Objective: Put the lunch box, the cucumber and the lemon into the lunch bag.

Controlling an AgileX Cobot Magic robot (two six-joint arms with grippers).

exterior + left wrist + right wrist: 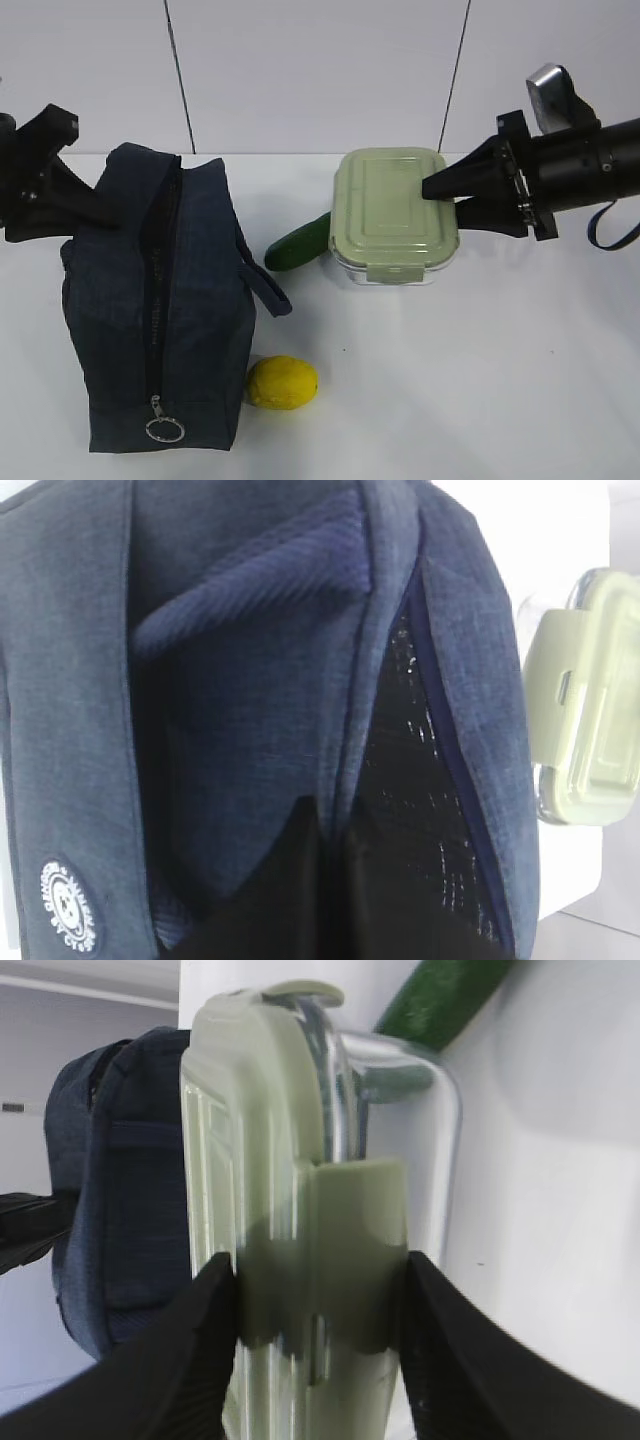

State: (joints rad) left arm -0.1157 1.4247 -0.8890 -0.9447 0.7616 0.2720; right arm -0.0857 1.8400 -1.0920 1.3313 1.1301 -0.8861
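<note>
The navy lunch bag [120, 300] stands at the left with its zipper parted, and dark lining [420, 780] shows inside. My left gripper [332, 800] is shut on the fabric edge of the bag's opening, at the bag's far left end [95, 210]. The lunch box [385, 205], clear glass with a sage-green lid, is held up at the centre right. My right gripper [318, 1262] is shut on its right end, one finger on the lid and one under the glass base [440, 195]. The cucumber [298, 243] lies on the table, behind and below the raised box. The lemon [283, 382] rests by the bag's front corner.
White tabletop [480, 380] stretches in front of and to the right of the lunch box. The bag's strap handle [265, 285] hangs out toward the cucumber. A ring pull [164, 428] dangles at the bag's near end. A white wall closes the back.
</note>
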